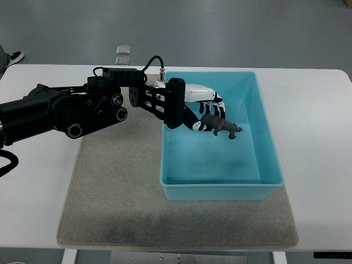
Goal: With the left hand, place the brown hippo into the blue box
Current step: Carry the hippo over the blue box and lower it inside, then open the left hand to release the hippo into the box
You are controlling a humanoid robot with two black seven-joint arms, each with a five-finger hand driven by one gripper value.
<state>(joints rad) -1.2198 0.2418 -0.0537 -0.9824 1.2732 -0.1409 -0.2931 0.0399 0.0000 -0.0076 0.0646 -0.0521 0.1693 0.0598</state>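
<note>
My left arm comes in from the left edge and reaches over the left wall of the blue box (264, 115). The left hand (204, 115) hangs above the box's inside, fingers curled around the rear of the brown hippo (223, 125). The hippo's head and front legs stick out to the right of the fingers. It hangs above the box floor, roughly over the upper middle of the box. The right arm does not show.
The blue box rests on a grey felt mat (110, 198) on a white table (319, 137). Two small clear squares (123, 54) lie on the floor beyond the table's far edge. A shoe tip (14, 56) shows at the far left.
</note>
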